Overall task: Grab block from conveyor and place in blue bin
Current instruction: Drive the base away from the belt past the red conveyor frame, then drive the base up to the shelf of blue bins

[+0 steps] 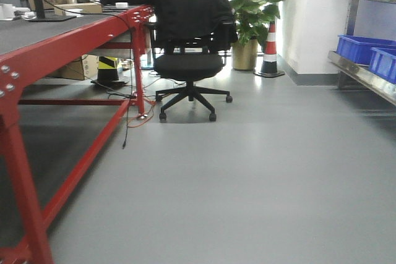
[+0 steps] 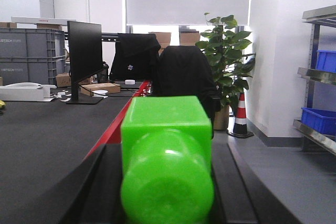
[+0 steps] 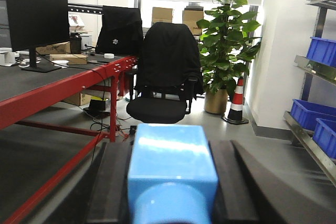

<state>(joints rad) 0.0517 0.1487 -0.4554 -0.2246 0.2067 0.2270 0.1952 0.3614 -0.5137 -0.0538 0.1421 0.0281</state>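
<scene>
My left claw (image 2: 167, 146) is clamped on a green block (image 2: 167, 166). A dark finger (image 2: 102, 182) presses against each side of it, and the block fills the middle of that wrist view. It has a square body and a rounded end nearest the lens, though that end is too close and blurred for me to make out its shape properly. To the left of this claw and running ahead of it lies the conveyor (image 2: 47, 129), a dark belt with a red frame edge passing just beside the left finger. A monitor (image 2: 84, 59) stands on the belt, ahead and to the left. Straight ahead of the claw is an office chair (image 2: 184, 80) draped in black. The potted plant (image 2: 228, 61) and a traffic cone (image 2: 241, 114) stand ahead to the right, and a blue bin (image 2: 320, 120) sits on the shelf at far right. My right claw (image 3: 170, 142) grips a blue block (image 3: 170, 174) the same way (fingers hard against both flanks) and hangs over the grey floor (image 3: 273, 150). From this claw, the conveyor is well off to the left and the blue bins are ahead to the right.
</scene>
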